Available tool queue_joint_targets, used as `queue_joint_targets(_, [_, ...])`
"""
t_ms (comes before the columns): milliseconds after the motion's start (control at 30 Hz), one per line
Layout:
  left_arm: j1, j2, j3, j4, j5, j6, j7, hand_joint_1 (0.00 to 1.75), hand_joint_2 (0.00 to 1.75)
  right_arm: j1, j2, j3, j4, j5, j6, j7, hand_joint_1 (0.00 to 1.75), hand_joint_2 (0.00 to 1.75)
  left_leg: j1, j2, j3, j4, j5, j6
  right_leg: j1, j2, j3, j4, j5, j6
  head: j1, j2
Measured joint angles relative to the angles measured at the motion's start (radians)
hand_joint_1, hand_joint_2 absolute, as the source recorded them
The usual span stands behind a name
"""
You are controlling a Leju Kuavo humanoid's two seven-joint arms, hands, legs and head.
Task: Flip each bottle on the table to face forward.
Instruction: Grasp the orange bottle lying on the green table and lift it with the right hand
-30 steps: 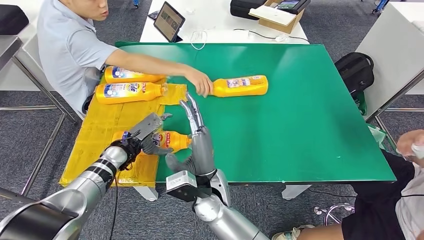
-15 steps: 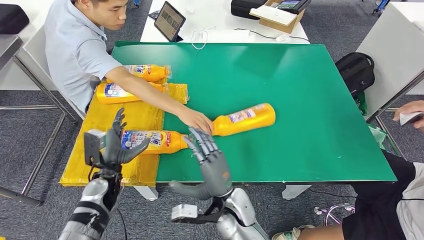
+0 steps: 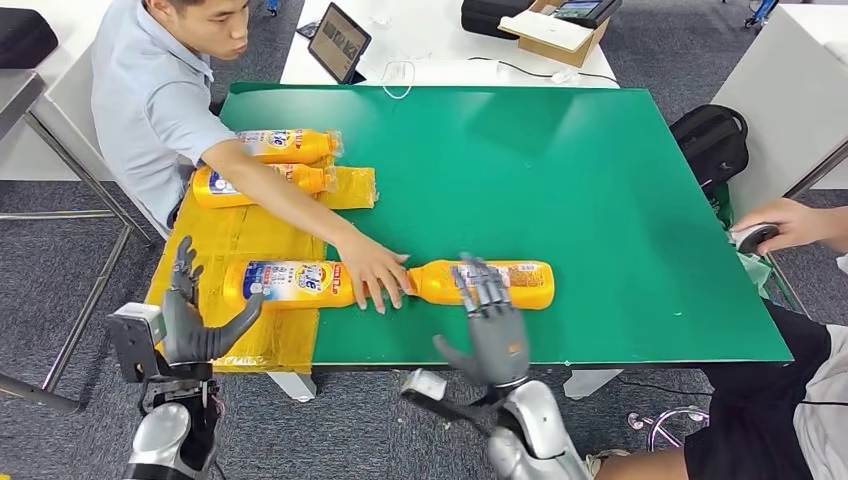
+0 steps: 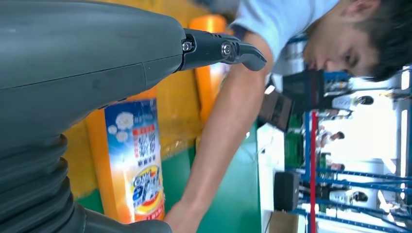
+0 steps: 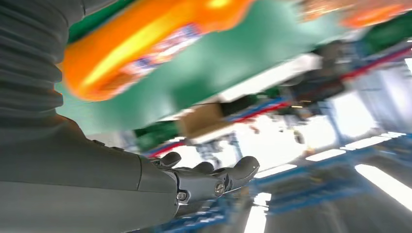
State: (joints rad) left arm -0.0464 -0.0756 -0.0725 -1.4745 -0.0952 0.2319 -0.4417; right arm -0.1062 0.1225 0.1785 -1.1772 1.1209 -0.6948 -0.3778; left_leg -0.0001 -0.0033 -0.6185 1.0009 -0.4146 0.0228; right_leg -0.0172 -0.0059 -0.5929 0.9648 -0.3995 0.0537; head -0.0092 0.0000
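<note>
Several yellow bottles lie on their sides. One bottle [image 3: 500, 282] rests on the green table [image 3: 600, 200] near its front edge, and a person's hand [image 3: 375, 280] touches its neck end. My right hand [image 3: 490, 325] hovers open just in front of that bottle, fingers spread and raised. A second bottle [image 3: 285, 283] [image 4: 133, 160] lies on the yellow sheet [image 3: 240, 240], label up. My left hand [image 3: 190, 315] is open and raised off the table's front left corner. Two more bottles [image 3: 285, 146] [image 3: 255, 181] lie at the far left.
The person sits at the table's left, arm stretched across the sheet. Another person's hand [image 3: 785, 222] shows at the right edge. A tablet [image 3: 337, 42] and a box [image 3: 555, 35] sit on a white table behind. A black bag [image 3: 712, 140] stands to the right.
The person slid the bottle nearer the front edge and laid it level. My right hand followed to the right; my left hand drew back and up, away from the bottle on the sheet.
</note>
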Motion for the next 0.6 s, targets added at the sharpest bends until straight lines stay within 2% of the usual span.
queue_joint_targets(67, [0.012,-0.003,-0.002,-0.035,-0.024,0.010,0.000,0.00,1.75,-0.027,-0.036,0.005,0.023,-0.030,0.013,0.042,0.00,1.75,0.000,0.000,0.000,0.000,0.000,0.000,0.000,0.000,0.000,0.000,0.000,0.000,0.000,0.000])
queue_joint_targets(200, [0.017,-0.009,-0.013,-0.072,-0.034,0.011,0.000,0.00,1.75,-0.079,-0.077,0.014,0.081,-0.070,0.028,0.055,0.00,1.75,-0.001,0.000,0.000,0.000,0.001,0.001,0.000,0.000,0.000,0.000,0.001,0.001,0.000,0.000])
queue_joint_targets(400, [0.015,-0.013,-0.026,-0.084,-0.039,0.011,0.013,0.00,1.75,-0.151,-0.100,0.024,0.193,-0.085,0.074,0.109,0.00,1.75,0.000,0.000,0.001,0.000,0.001,0.000,0.000,0.000,0.000,0.000,0.001,0.001,0.000,0.000])
queue_joint_targets(600, [0.012,-0.015,-0.037,-0.085,-0.046,0.011,0.027,0.00,1.75,-0.237,-0.119,0.025,0.332,-0.071,0.068,0.169,0.00,1.75,0.000,0.000,0.000,0.000,0.001,0.000,0.000,0.000,0.000,0.000,0.001,0.001,0.000,0.000])
